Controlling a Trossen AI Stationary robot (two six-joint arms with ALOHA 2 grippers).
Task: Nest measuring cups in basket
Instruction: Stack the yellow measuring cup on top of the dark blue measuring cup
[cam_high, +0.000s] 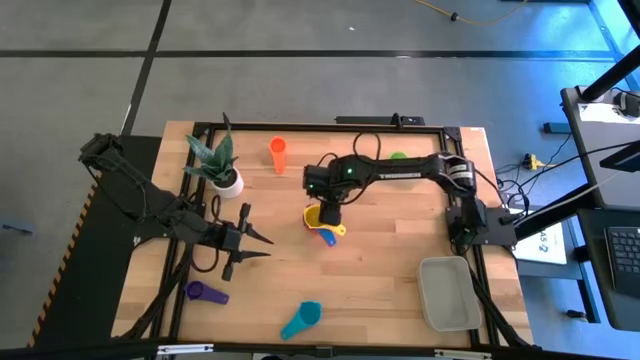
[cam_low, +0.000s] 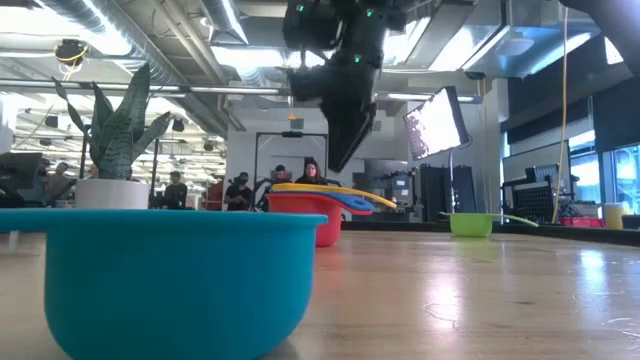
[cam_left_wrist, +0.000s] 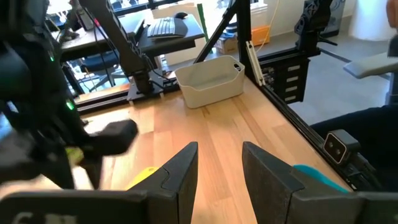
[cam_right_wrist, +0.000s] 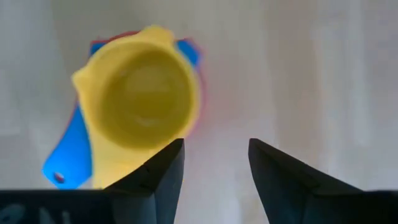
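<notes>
1. The right arm reached from the right side toward the middle of the worktop (cam_high: 400, 260), with its wrist bent down.
2. The right pincer (cam_high: 327, 217) pointed straight down, and its two dark fingers (cam_right_wrist: 163, 174) stood apart with nothing between them.
3. The left arm was held well above the worktop at the left side, stretched toward the middle.
4. The left pincer (cam_high: 258, 247) pointed level across the worktop, its fingers (cam_left_wrist: 180, 171) spread apart and holding nothing.
</notes>
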